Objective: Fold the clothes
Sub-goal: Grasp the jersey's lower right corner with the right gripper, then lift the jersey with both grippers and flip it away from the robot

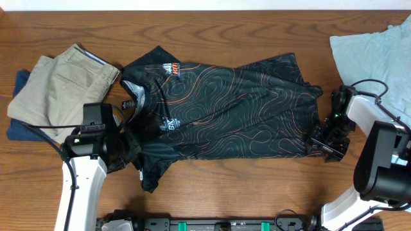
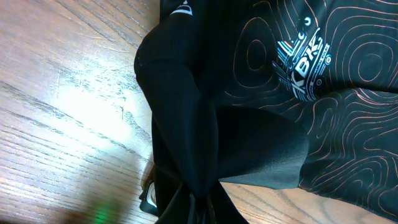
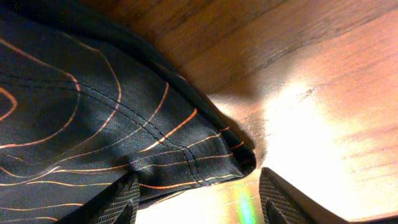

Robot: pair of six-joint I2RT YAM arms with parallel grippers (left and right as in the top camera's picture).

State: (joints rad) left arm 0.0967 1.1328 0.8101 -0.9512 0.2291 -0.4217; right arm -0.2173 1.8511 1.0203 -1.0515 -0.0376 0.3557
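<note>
The black jersey (image 1: 231,109) with orange contour lines lies spread flat on the wooden table, collar to the left and hem to the right. My left gripper (image 1: 125,154) is at the jersey's near sleeve. In the left wrist view the black sleeve fabric (image 2: 186,93) bunches down into the jaws (image 2: 199,211), which are shut on it. My right gripper (image 1: 323,138) is at the hem's near right corner. In the right wrist view its fingers (image 3: 199,202) are open, low over the table, with the hem corner (image 3: 93,106) just ahead between them.
Folded khaki trousers (image 1: 58,86) lie at the left on a dark blue cloth (image 1: 16,128). A light-blue shirt (image 1: 376,54) lies at the back right. A black cable (image 1: 369,83) loops by the right arm.
</note>
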